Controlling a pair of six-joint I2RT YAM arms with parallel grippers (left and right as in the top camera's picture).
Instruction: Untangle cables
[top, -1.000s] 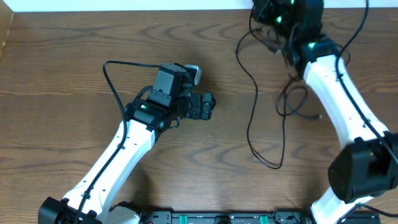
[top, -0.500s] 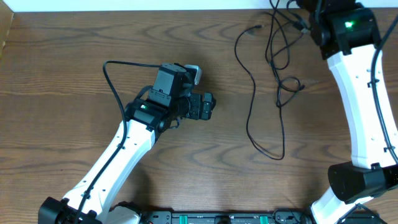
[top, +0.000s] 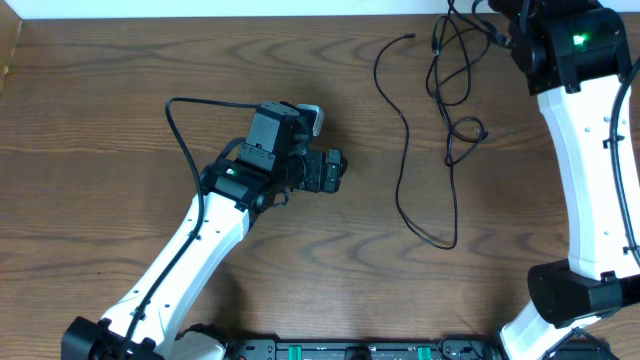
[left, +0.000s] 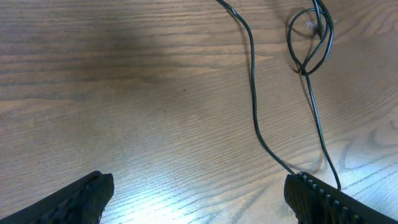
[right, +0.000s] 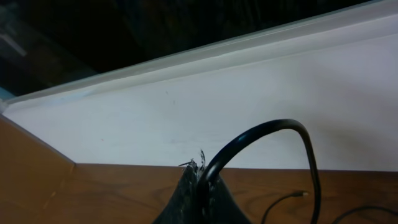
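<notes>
black cable between right jaws

Robotics lab: two arms at wooden table.

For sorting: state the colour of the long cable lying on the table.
Black cable, clearest in the overhead view.

The left arm and right arm were cased in white with black joints; a green light was lit on each; the left gripper was fitted with ribbed black fingers.
</notes>
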